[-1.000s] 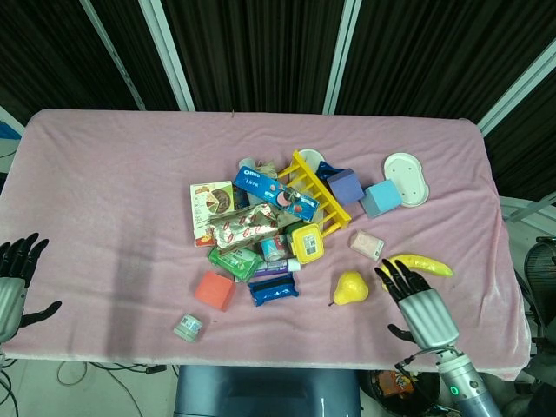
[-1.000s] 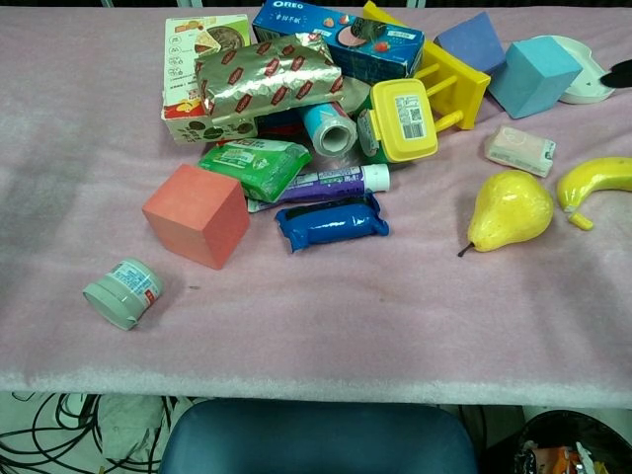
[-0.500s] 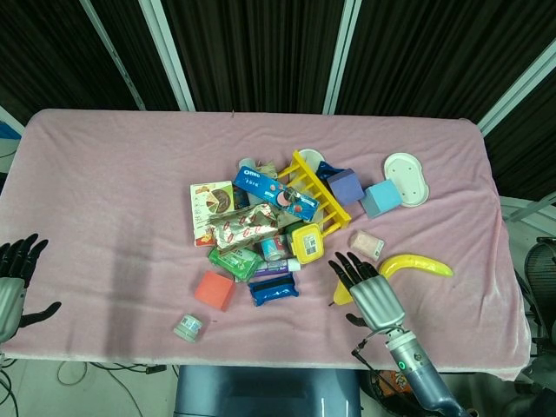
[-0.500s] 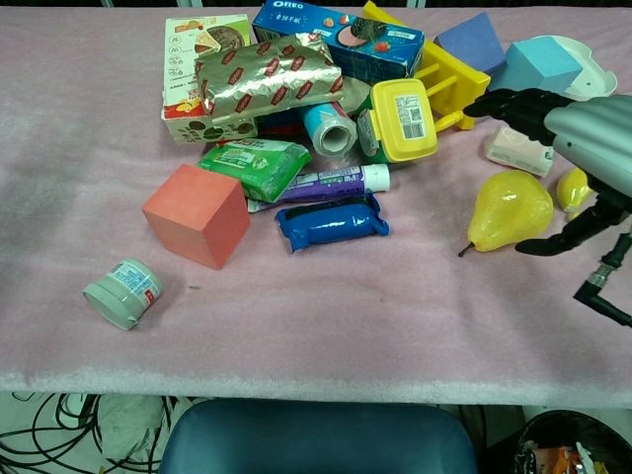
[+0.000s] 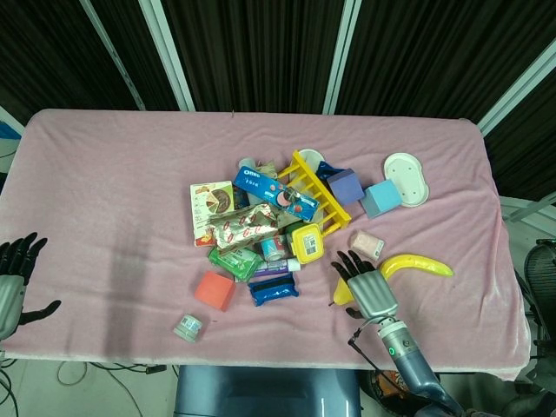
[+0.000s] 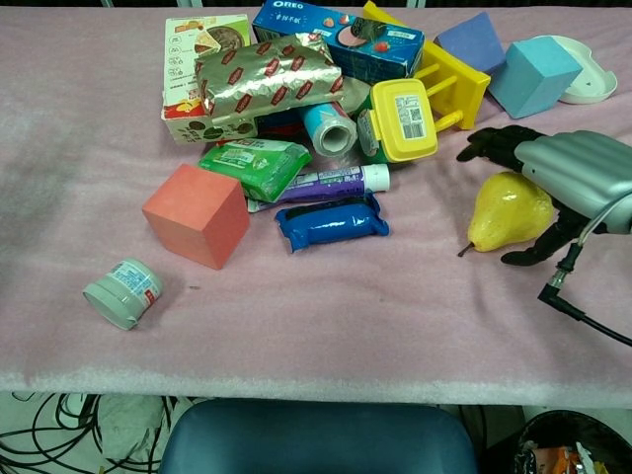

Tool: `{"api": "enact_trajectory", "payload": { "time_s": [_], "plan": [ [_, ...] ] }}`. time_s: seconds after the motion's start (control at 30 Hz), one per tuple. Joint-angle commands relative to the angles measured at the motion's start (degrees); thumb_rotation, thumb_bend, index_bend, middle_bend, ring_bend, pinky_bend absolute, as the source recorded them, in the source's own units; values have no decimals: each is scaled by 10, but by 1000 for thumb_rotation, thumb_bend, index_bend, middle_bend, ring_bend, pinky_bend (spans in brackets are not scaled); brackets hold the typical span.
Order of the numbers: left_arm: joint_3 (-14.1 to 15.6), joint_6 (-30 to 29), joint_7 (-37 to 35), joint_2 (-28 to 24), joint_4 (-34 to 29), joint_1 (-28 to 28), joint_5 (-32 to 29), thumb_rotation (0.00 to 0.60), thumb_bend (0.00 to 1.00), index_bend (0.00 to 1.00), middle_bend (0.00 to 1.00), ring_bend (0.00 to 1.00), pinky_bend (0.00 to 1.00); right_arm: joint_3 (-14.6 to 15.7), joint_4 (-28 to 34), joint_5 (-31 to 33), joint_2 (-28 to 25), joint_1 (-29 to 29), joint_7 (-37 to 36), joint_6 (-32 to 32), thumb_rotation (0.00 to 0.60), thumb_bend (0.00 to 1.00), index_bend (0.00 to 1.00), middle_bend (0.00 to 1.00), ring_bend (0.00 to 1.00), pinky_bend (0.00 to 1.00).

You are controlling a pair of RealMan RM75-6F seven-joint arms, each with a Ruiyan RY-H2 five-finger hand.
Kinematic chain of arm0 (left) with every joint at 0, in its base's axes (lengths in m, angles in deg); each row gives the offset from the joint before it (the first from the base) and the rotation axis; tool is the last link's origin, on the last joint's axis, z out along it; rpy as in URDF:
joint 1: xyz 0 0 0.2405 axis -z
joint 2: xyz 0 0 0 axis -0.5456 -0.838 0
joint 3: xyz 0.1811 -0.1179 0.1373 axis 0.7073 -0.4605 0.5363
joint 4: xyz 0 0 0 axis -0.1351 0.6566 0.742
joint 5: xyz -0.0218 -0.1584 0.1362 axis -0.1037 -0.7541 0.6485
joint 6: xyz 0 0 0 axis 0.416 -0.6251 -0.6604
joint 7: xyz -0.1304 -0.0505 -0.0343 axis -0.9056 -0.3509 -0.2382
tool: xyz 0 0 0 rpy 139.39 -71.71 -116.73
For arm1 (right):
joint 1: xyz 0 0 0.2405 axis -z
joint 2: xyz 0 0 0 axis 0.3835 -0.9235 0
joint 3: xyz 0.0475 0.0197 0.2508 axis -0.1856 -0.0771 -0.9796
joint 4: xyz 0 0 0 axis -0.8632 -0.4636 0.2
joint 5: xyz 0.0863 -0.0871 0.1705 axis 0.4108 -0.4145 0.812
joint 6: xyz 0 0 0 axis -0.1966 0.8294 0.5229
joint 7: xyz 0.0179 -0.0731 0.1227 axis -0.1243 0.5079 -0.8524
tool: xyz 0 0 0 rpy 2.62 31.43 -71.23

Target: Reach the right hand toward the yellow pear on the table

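- The right robot hand [image 6: 568,183] has swept in from the bench's right side and is now over the yellow pear [image 6: 509,212], a good deal closer than a second ago, when it sat out by the banana [image 5: 419,263].
- It's released: fingers spread, dark fingertips arching over the top of the fruit, thumb low at the pear's right side. Nothing held yet.
- From the head view the pear is nearly hidden under that hand [image 5: 372,291]; only a sliver of yellow peeks out at its left.
- The pear itself hasn't budged. It lies near the front edge of the pink bench [image 6: 326,336], stem pointing left and toward us, just right of the heap.
- I'd say the reach is as good as done; whether fingers actually touch the skin I cannot tell.
- The left robot hand [image 5: 12,282] hangs at the far left edge, fingers apart, holding nothing, same spot as before.
- Around it: a yellow lidded box [image 6: 402,118] and a yellow rack [image 6: 449,84] just behind the fingertips, and a blue packet [image 6: 331,221] to the pear's left.
- The light blue cube [image 6: 533,77] and white dish [image 6: 588,84] sit further back.
- Tight quarters behind, I reckon; the front and left side are freer.
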Motion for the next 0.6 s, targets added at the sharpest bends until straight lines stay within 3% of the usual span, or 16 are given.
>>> {"api": "enact_trajectory", "payload": {
  "time_s": [0.03, 0.1, 0.17, 0.4, 0.6],
  "plan": [
    [-1, -1, -1, 0, 0, 0, 0, 600, 0, 0, 0, 0, 0, 4, -12, 6, 8, 0, -14, 0, 600, 345, 584, 423, 380, 543],
    [-1, -1, -2, 0, 0, 0, -1, 600, 0, 0, 0, 0, 0, 7, -14, -6, 8, 1, -28, 9, 600, 372, 726, 556, 526, 655],
    [-2, -2, -2, 0, -1, 0, -1, 600, 0, 0, 0, 0, 0, 12, -11, -23, 5, 1, -44, 19, 600, 381, 788, 614, 591, 700],
    [-1, -6, -2, 1, 1, -1, 3, 600, 0, 0, 0, 0, 0, 11, 29, -70, -26, 4, -85, 70, 600, 383, 809, 627, 606, 708],
    [-1, -10, -1, 2, 1, -2, 6, 600, 0, 0, 0, 0, 0, 27, 101, -111, -99, 29, -117, 126, 600, 383, 809, 627, 606, 708]
  ]
}}
